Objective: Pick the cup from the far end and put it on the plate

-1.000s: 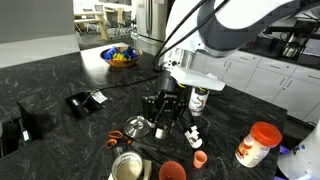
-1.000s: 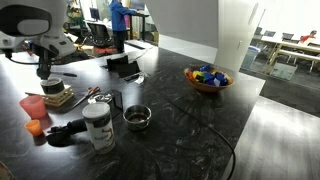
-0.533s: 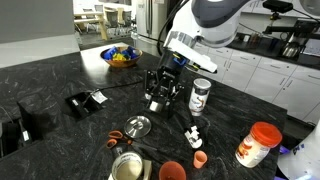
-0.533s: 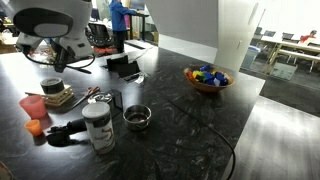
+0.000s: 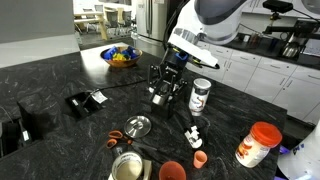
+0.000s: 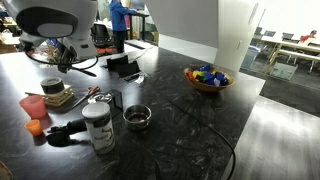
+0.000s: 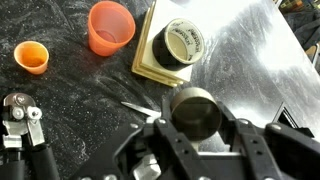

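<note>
My gripper (image 7: 197, 118) is shut on the small shiny silver cup (image 7: 194, 108), one finger on each side of its wall. It holds the cup tilted, well above the black counter. In both exterior views the gripper (image 5: 160, 97) (image 6: 60, 66) hangs in the air, and the cup between the fingers is hard to make out. A shallow round metal dish (image 5: 138, 126) (image 6: 136, 117), the only plate-like thing, sits on the counter. In an exterior view it is below and to the left of the gripper.
Below the gripper a roll of black tape (image 7: 183, 42) sits on a beige block, with a salmon cup (image 7: 110, 26) and a small orange cup (image 7: 31, 57) beside it. A white container (image 5: 201, 95), an orange-lidded jar (image 5: 259, 143) and a bowl of colourful pieces (image 5: 120, 56) stand around.
The gripper has moved sideways and risen a little, well above the counter, with the cup in its fingers. Nothing else has moved.
</note>
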Robot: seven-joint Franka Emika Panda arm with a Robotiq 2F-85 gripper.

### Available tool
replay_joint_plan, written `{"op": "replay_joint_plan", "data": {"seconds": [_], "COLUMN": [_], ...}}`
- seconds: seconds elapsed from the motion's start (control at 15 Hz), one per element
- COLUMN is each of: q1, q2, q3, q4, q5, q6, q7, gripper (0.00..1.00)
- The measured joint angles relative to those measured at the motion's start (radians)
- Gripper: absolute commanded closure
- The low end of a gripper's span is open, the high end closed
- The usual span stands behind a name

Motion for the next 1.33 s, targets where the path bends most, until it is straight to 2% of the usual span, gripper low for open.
{"op": "replay_joint_plan", "data": {"seconds": [0.2,0.27,0.47,0.6,1.07,1.33], "q1": [0.000,0.000,-0.001,-0.009,-0.098,-0.131], "q2": [0.000,0.000,0.003,0.004,-0.002,0.013], "q3": [0.000,0.000,0.000,-0.005,-0.090,-0.127], "q4": [0.000,0.000,-0.001,0.000,0.027,0.028], "q5": [0.000,0.000,0.020,0.098,0.382,0.493], "q6": [0.000,0.000,-0.006,-0.036,-0.300,-0.321], "q7": [0.001,0.001,0.001,0.001,0.036,0.150], "gripper": [0.54,0.79,0.79,0.79,0.79,0.79]}}
